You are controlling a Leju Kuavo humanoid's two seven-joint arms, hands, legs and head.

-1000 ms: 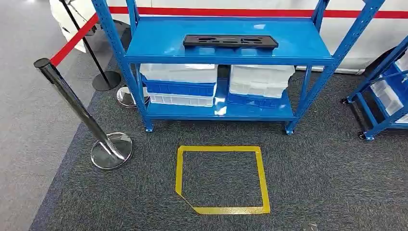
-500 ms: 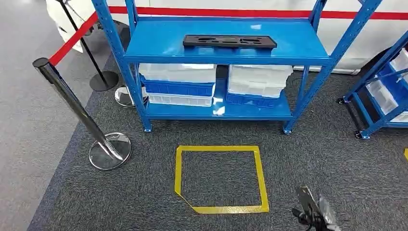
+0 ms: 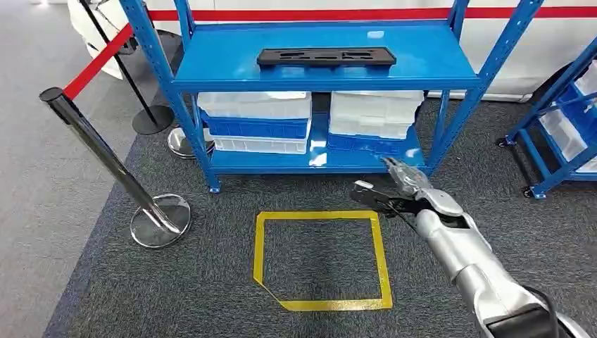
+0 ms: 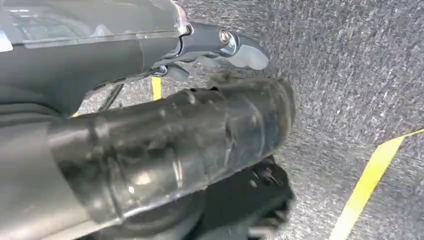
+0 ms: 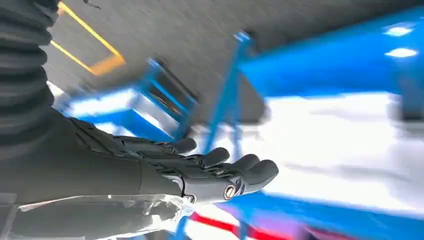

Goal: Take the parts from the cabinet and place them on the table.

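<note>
A long black part (image 3: pixel 325 57) lies flat on the upper shelf of the blue cabinet (image 3: pixel 211 70), near the middle. My right hand (image 3: pixel 398 190) is raised in front of the cabinet's lower shelf, well below the part, with its fingers spread and nothing in them. In the right wrist view the right hand (image 5: pixel 200 170) is stretched out flat, with the blue shelf frame blurred beyond it. My left hand (image 4: pixel 220 42) hangs over the grey carpet and holds nothing.
White and blue bins (image 3: pixel 257 116) fill the lower shelf. A yellow tape square (image 3: pixel 320 260) marks the carpet before the cabinet. A chrome stanchion (image 3: pixel 98 151) with a red belt (image 3: pixel 95 53) stands at the left. A second blue rack (image 3: pixel 563 120) stands at the right.
My right arm has risen from the bottom right edge up towards the cabinet's lower shelf. The whole picture has shifted slightly with the camera.
</note>
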